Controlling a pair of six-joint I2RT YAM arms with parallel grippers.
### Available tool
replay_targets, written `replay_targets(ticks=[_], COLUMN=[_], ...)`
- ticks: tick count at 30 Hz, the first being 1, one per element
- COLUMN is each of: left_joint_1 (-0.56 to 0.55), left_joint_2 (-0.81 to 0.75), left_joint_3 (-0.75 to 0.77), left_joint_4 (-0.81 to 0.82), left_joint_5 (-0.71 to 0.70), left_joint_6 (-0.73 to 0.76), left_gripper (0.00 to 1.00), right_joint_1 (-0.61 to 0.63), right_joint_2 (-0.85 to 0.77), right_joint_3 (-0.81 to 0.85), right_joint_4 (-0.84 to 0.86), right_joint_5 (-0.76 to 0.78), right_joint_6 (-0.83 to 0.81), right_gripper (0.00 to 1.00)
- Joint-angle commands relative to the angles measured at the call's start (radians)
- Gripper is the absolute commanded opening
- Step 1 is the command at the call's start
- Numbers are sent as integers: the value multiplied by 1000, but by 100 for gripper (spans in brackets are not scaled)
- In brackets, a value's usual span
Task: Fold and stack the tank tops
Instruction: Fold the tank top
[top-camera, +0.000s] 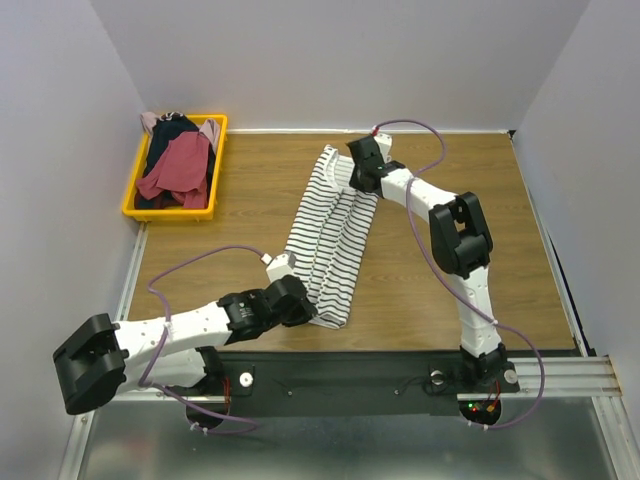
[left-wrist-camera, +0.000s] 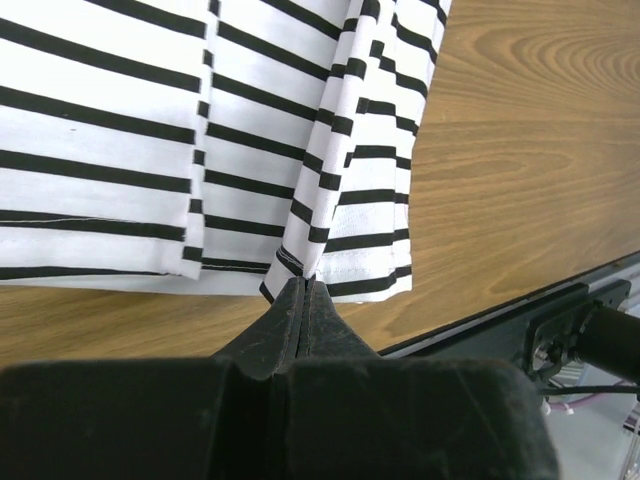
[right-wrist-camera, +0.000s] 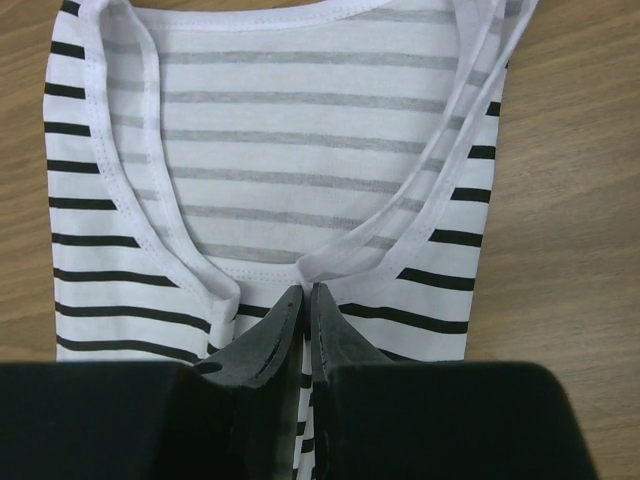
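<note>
Top external: striped tank top (top-camera: 330, 235) lies almost folded lengthwise on the table (top-camera: 450, 300), with the other tops (top-camera: 180, 165) in the yellow bin (top-camera: 130, 195). Left gripper (left-wrist-camera: 304, 287) is clenched on the hem and right gripper (right-wrist-camera: 306, 292) pinches the neckline. You're likely finishing the lengthwise fold. Next, bring the hem to the neckline with edges aligned.

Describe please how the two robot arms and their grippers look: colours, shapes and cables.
The left arm and the right arm have white tubular links joined by bulky black joint housings. A thin purple cable loops loosely along each arm. The left gripper and the right gripper each have two matte black fingers that taper to narrow tips from a wide black block.
</note>
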Motion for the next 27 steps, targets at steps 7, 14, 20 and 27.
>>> replay_targets(ticks=[7, 14, 20, 27], left_joint_1=[13, 19, 23, 24], left_joint_2=[-48, -56, -53, -73], left_joint_3=[-14, -22, -19, -19], left_joint_4=[-113, -124, -129, -138], left_joint_5=[-2, -8, -13, -27], left_joint_6=[6, 3, 8, -3], left_gripper=[0, 0, 0, 7], right_joint_1=[18, 25, 27, 27], right_joint_2=[45, 72, 79, 99], right_joint_3=[117, 143, 148, 188], right_joint_4=[26, 25, 25, 25], right_joint_5=[66, 64, 58, 32], right_joint_6=[-3, 0, 11, 8], right_gripper=[11, 11, 13, 30])
